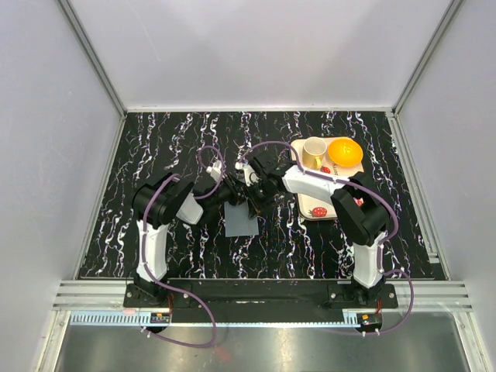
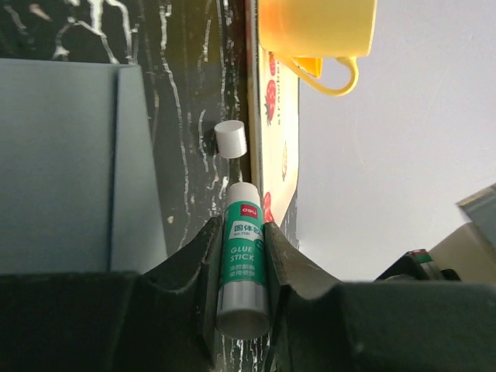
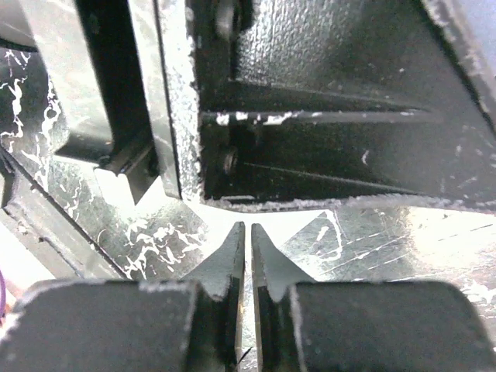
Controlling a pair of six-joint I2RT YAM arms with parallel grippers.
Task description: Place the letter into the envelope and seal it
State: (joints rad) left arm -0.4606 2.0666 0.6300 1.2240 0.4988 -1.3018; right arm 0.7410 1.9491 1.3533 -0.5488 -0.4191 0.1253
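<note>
Envelope (image 1: pixel 242 223) apparently flat, near tray (image 1: pixel 313 203)

A black surface (image 1: pixel 170 139) veined with white filled the middle. Plain pale walls closed it in: a back wall (image 1: pixel 256 46) at 12 o'clock, side walls (image 1: pixel 46 116) at 9 and 3. Aluminium posts (image 1: pixel 93 58) rose at 11 and 1. A metal rail (image 1: pixel 93 293) edged it at 6. Light fell evenly.

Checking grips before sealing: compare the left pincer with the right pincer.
The left pincer clamps a green-and-white glue stick; the right pincer holds nothing. The left pincer's jaws are held apart by the stick; the right pincer's almost touch. Both are dark with wedge-shaped tips.
</note>
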